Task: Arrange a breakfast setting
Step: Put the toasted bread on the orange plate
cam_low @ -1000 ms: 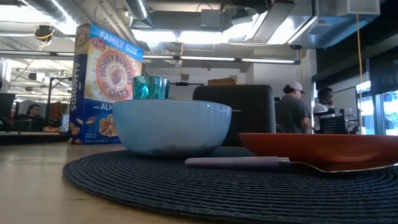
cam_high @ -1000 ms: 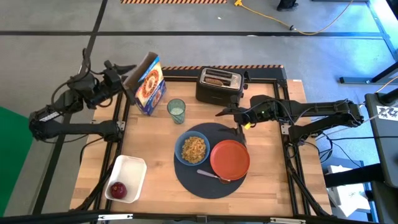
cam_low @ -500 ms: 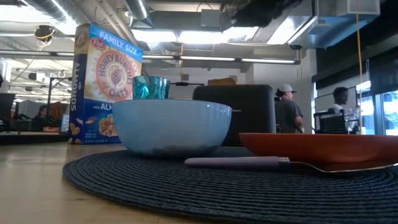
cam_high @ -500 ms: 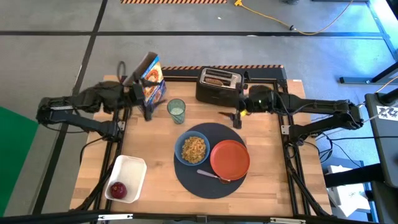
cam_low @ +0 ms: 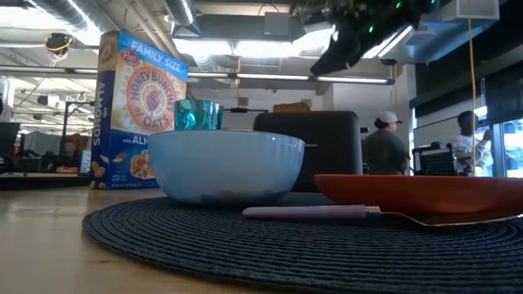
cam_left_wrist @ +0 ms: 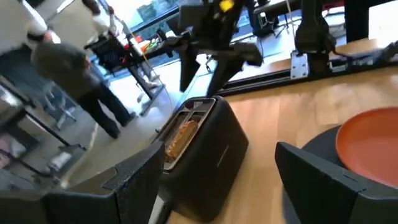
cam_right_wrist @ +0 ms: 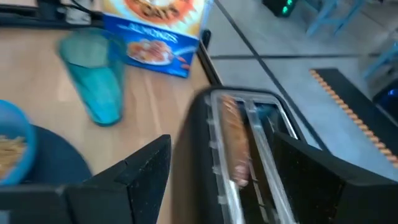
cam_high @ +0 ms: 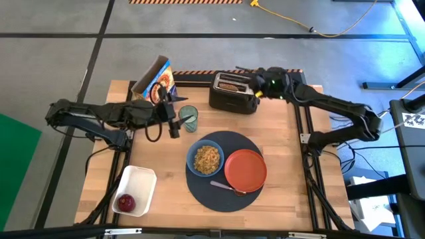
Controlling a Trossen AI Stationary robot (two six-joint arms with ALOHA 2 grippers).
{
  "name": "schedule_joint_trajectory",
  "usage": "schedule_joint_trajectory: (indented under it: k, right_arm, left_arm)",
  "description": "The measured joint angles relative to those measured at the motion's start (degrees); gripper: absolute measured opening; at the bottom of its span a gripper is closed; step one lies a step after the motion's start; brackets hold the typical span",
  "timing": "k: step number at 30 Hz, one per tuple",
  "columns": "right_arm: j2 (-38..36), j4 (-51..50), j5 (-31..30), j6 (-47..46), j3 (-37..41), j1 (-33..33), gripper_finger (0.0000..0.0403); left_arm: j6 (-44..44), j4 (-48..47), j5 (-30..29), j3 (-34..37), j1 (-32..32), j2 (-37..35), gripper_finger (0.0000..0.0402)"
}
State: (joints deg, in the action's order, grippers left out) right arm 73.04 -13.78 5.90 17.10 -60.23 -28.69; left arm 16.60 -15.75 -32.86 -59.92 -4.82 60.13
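Note:
A round dark mat (cam_high: 219,192) carries a blue bowl (cam_high: 206,159) of cereal, an orange-red plate (cam_high: 245,169) and a metal spoon (cam_high: 226,187). The greenish glass (cam_high: 188,118) stands on the table beyond the mat. A toast slice (cam_right_wrist: 235,143) stands in a slot of the black toaster (cam_high: 232,93). The red apple (cam_high: 125,202) lies in a white tub. My left gripper (cam_high: 174,123) is open just left of the glass and holds nothing. My right gripper (cam_high: 240,70) is open above the toaster, its fingers (cam_right_wrist: 149,165) on either side of the toast slot.
A cereal box (cam_high: 158,89) stands at the far left, beside the glass. The white tub (cam_high: 136,189) sits near the front left corner. In the low view people stand in the room behind the toaster (cam_low: 306,151).
My left gripper has swung from beyond the table's far left corner, past the cereal box, toward the table's right and near side, and is now beside the glass. My right gripper has gone from over the mat's far edge toward the far edge, to above the toaster.

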Motion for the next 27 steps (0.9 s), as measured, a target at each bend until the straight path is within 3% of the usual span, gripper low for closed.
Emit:
schedule_joint_trajectory:
  k: [5, 13, 20, 27]
  right_arm:
    - [4.22, 2.25, 8.27, 0.11, 0.0, -6.54, 0.0268]
    - [9.79, 8.32, 21.88, 0.19, 0.0, -12.53, 0.0268]
    - [13.28, 10.58, 23.77, 0.38, 0.0, -13.07, 0.0263]
    - [14.89, 11.37, 24.71, 1.03, 0.0, -12.96, 0.0199]
  left_arm:
    - [-7.78, 0.13, -0.67, 0.01, 0.38, 1.53, 0.0301]
    - [-8.43, 1.59, -0.68, 0.02, 1.87, 6.13, 0.0301]
    - [-8.54, 2.81, -0.7, 0.02, 2.08, 7.91, 0.0301]
    - [-8.62, 3.09, -0.83, 0.02, 2.08, 7.9, 0.0301]
